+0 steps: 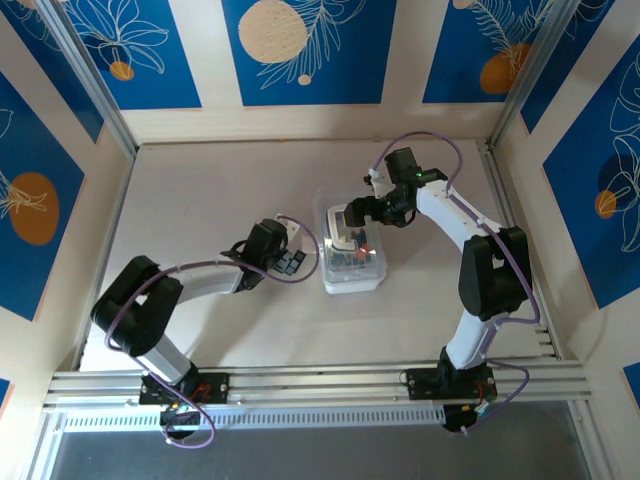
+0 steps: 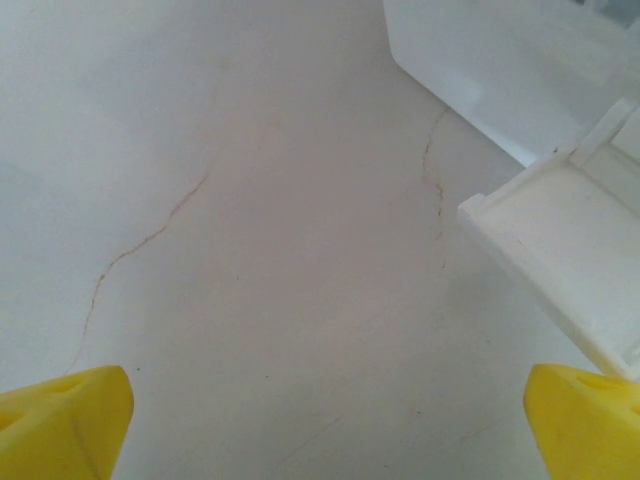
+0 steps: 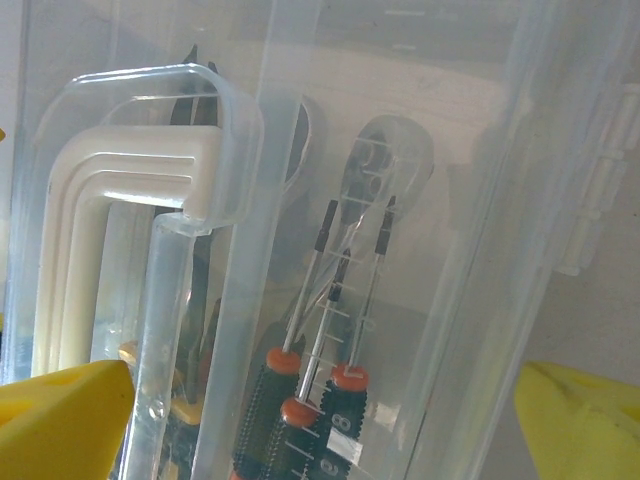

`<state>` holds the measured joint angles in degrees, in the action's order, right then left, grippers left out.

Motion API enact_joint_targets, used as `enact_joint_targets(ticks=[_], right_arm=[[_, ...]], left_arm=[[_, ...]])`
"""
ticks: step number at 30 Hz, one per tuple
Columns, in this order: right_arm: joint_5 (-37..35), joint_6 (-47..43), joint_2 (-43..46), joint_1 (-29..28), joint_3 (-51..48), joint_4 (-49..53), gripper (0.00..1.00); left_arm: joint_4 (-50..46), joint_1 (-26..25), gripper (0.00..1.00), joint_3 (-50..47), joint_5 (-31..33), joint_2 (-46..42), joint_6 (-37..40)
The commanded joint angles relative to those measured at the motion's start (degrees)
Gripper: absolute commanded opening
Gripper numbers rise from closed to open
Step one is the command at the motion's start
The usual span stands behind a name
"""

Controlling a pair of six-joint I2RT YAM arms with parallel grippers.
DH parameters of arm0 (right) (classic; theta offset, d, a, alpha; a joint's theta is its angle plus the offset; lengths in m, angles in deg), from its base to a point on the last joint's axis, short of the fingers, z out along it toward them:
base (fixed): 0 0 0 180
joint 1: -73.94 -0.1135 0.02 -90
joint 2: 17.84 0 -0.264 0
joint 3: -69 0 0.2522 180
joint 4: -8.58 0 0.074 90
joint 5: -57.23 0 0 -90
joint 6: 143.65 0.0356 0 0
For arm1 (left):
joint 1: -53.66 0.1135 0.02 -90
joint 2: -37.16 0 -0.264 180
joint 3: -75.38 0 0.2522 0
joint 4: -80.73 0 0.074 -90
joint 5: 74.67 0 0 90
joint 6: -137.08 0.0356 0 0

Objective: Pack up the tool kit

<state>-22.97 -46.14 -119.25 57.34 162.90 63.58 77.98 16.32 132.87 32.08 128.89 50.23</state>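
Squarely mid-surface: clear tool kit case, red-and-black-handled screwdrivers lying inside. Right tool spread wide, poised close over the case, gripping nothing. Left tool likewise spread, empty, low over bare surface just left of the case.

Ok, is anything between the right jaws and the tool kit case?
Nothing visible. The right gripper hangs open right above the clear case, with no object between them. The screwdrivers show through the plastic, already inside.
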Motion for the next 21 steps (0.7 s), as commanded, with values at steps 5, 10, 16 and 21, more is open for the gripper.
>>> enact_joint_targets(ticks=[5,10,16,21], right_arm=[[1.7,-0.8,-1.3,-1.0,-0.3,0.9,0.98],[1.8,-0.9,-1.5,-1.1,-0.2,1.0,0.98],[2.1,-1.1,-1.9,-1.1,0.0,1.1,0.97],[2.3,-1.1,-2.2,-1.2,0.2,1.1,0.97]], left_arm=[[2.0,0.6,1.0,3.3,-1.2,-1.3,-0.4],[2.2,0.6,1.0,4.6,-2.0,-0.4,-0.5],[2.3,0.5,1.0,5.7,-2.6,-0.4,-0.2],[2.2,0.6,1.0,6.7,-3.3,0.5,-0.1]])
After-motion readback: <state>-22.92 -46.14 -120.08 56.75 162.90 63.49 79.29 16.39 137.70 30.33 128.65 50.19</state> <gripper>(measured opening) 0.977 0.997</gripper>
